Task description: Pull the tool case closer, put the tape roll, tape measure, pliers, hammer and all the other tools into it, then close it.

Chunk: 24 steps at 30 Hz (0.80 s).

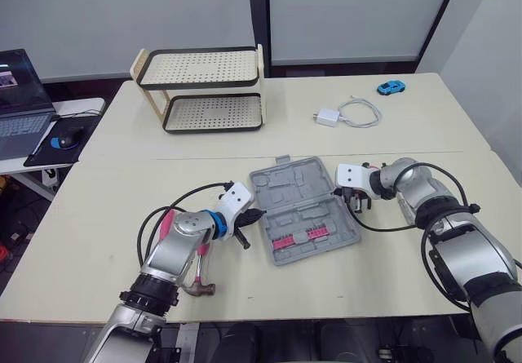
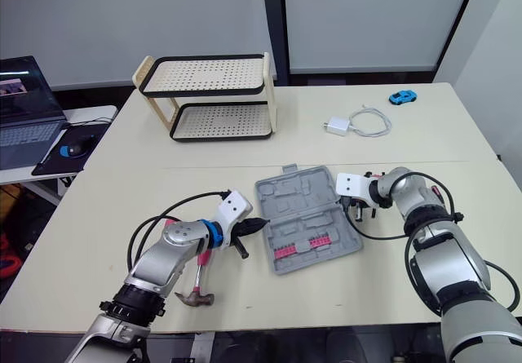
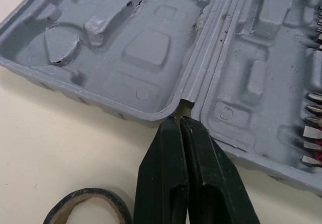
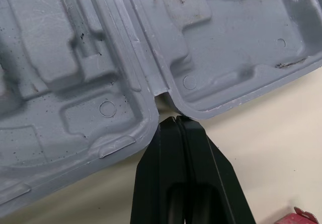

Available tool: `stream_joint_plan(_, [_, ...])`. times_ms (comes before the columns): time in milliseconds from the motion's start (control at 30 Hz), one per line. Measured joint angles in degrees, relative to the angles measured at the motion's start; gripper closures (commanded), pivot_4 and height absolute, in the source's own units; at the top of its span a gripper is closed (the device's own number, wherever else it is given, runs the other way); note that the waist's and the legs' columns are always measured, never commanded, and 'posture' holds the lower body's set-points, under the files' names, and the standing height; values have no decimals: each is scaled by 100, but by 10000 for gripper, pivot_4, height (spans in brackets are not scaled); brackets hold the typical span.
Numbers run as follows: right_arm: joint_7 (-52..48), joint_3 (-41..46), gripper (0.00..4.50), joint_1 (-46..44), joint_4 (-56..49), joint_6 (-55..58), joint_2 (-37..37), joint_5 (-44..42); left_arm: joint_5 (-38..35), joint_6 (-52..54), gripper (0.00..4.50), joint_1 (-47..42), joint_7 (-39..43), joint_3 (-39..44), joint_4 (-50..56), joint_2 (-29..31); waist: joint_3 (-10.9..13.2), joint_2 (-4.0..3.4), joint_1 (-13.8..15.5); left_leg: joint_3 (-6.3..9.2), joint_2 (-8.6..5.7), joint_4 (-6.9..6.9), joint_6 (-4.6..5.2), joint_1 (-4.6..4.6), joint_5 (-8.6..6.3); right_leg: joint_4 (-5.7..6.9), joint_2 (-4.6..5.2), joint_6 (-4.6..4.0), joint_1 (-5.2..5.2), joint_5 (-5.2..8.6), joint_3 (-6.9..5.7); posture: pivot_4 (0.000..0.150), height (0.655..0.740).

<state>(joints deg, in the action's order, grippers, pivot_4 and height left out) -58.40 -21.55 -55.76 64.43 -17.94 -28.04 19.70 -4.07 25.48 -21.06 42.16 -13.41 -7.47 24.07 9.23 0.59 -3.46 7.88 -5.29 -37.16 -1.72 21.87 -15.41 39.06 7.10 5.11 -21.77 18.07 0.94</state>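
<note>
No writing, brand, number or sign can be read. On the case point(image 3: 151, 48) only plain moulded circles are seen, with no letters in them. The red strip point(image 1: 298, 237) inside the case is too small for any marking to be made out. The screen of the laptop point(image 1: 18, 86), far to the left of the case, cannot be read.

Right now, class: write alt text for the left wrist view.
The left end effector, shut, has its tips at the hinge notch of an open grey case. A row of bits sits in one half; part of a dark tape roll lies on the table nearby.
</note>
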Motion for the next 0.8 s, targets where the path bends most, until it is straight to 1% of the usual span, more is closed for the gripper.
stream_joint_plan(433, [-28,8,45000,-1,12,-6,-52,-9,-156,-9,44395,48,220,151,144,56,0,0,2,0,0,0,0,0,0,0,0,0,0,0,0,1500,7400])
stream_joint_plan(600, [117,-37,45000,-2,124,-26,-38,149,12,-222,44395,4,212,77,-193,43,0,0,1,-2,0,0,0,0,0,0,0,0,0,0,1,1500,7400])
stream_joint_plan(800, [201,-31,45000,-14,189,-26,9,154,48,-236,44395,-36,227,24,-385,14,-2,2,-2,0,0,-1,0,-1,0,1,0,0,0,-1,0,1500,7400])
